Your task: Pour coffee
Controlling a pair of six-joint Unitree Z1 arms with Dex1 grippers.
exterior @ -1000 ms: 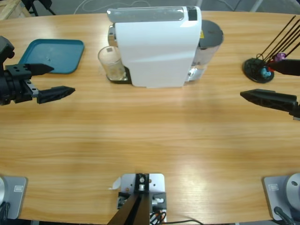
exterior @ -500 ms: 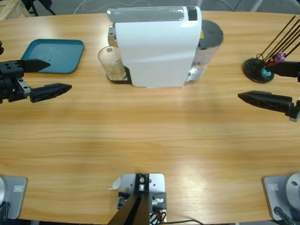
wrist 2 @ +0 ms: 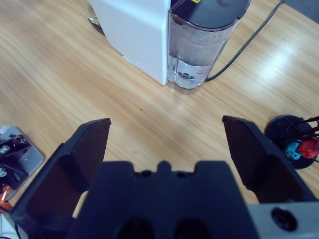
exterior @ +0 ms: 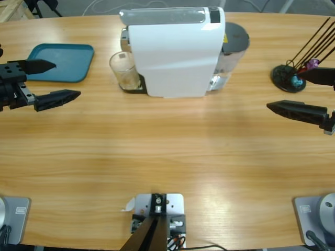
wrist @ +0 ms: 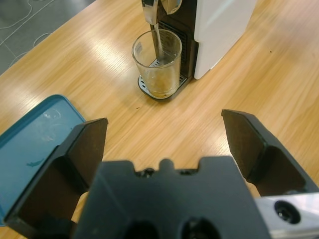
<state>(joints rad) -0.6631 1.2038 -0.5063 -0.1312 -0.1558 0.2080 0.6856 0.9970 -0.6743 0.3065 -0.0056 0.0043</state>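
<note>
Coffee (wrist: 160, 87) sat shallow in glass (exterior: 124, 71) under white machine (exterior: 175, 52) spout, stream running. Left gripper (exterior: 46, 81) jaws wide apart, empty, beside teal tray (exterior: 62, 61). Right gripper (exterior: 306, 94) same, empty. Advice: wait till flow stops, approach glass level, grip mid-wall, no tilt.

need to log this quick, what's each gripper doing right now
Left gripper: open, fingers spread wide, holding nothing, pointed at the glass.
Right gripper: open, holding nothing, facing the white machine.
</note>
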